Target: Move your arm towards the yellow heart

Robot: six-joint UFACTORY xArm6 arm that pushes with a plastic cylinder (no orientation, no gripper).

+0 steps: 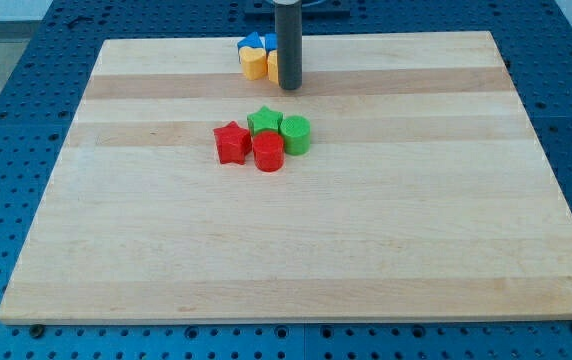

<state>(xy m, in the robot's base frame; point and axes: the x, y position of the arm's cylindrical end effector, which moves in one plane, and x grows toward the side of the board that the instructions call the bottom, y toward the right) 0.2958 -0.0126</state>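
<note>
Your tip (289,87) sits just right of the yellow heart (254,65) at the bench's (416,230) top; nudge left to close in, and no pincer shows here.

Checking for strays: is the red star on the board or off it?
On. The red star sits on the wooden board, touching the red cylinder, well inside every edge.

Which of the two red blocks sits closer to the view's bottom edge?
The red cylinder, touching the green cylinder; the red star lies slightly higher, at the view's left of the cluster. My tip is above both.
</note>
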